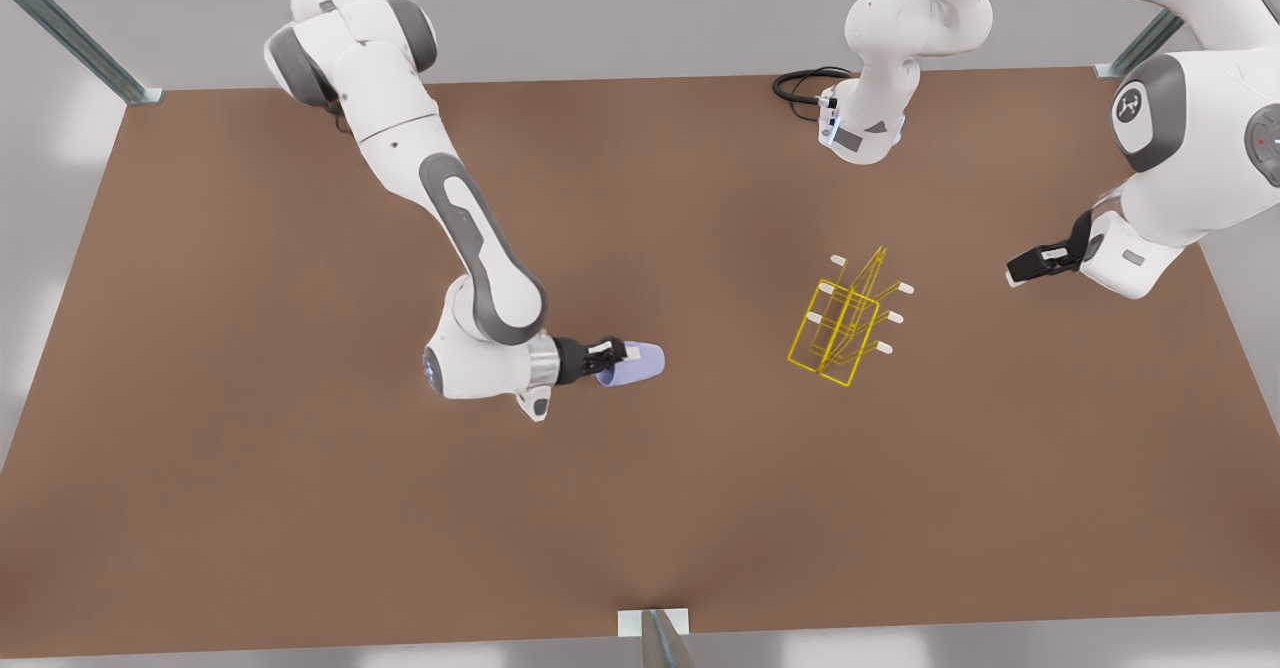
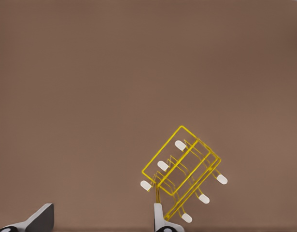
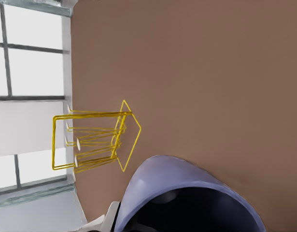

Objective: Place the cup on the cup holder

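Cup [image 3: 187,193]: cut off by the right wrist view's edge, rim partly out of frame. Left hand [image 2: 102,220]: only two fingertips [image 2: 39,217] poke in at the frame edge. Rack [image 1: 845,318] wires too thin to count from the front.

The front view looks steeply down over the whole brown desk [image 1: 300,508]. Both wrist views, nearer, share the thin yellow wire-frame rack [image 1: 845,323] [image 2: 182,174] [image 3: 95,140].

Bright, even light; soft shadows on the table [image 1: 300,508]; slight blur throughout.
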Motion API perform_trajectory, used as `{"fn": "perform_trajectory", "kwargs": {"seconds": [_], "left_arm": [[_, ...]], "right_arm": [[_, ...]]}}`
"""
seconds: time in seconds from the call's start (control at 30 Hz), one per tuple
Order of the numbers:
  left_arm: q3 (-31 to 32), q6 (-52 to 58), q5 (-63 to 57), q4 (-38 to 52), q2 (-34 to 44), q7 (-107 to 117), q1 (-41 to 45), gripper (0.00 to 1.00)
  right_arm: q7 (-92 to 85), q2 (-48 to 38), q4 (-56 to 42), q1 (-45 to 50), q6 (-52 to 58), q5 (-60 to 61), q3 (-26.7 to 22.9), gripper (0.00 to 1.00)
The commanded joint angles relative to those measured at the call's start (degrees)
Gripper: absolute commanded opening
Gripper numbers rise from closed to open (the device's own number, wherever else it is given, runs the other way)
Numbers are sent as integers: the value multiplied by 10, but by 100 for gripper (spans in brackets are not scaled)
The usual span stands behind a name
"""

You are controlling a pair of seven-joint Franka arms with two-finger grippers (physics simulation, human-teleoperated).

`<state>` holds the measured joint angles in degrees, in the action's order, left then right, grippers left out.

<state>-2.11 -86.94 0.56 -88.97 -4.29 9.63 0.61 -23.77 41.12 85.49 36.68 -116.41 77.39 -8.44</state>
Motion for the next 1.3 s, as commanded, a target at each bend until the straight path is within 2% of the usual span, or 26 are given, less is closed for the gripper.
{"fn": "perform_trajectory", "kwargs": {"seconds": [0.0,0.13,0.43,0.57,0.63,0.67,0.7,0.8,0.93,1.2,1.27], "left_arm": [[0,-1,0,0,0,-13,2,100],[3,0,7,1,-13,-6,14,100],[3,21,14,9,-21,17,46,100],[3,20,14,9,-31,77,57,100],[12,20,11,9,-49,208,107,100],[12,19,11,9,-55,290,136,100],[11,20,12,9,-58,299,154,100],[13,25,9,38,-95,368,166,100],[13,24,11,38,-95,368,166,100],[13,22,10,38,-95,369,169,100],[13,21,10,38,-96,369,169,100]], "right_arm": [[-48,32,-23,23,-80,128,0,21],[-113,85,-50,42,-119,167,0,21],[-145,121,-64,54,-120,168,1,21],[-145,130,-64,56,-120,168,1,21],[-145,138,-65,62,-120,168,2,21],[-144,139,-68,62,-119,168,2,66],[-145,139,-68,63,-119,168,2,100],[-146,138,-67,62,-119,168,1,100],[-172,135,-63,56,-112,167,1,100],[-180,70,30,37,-63,157,1,100],[-182,40,71,12,-29,119,1,100]]}}
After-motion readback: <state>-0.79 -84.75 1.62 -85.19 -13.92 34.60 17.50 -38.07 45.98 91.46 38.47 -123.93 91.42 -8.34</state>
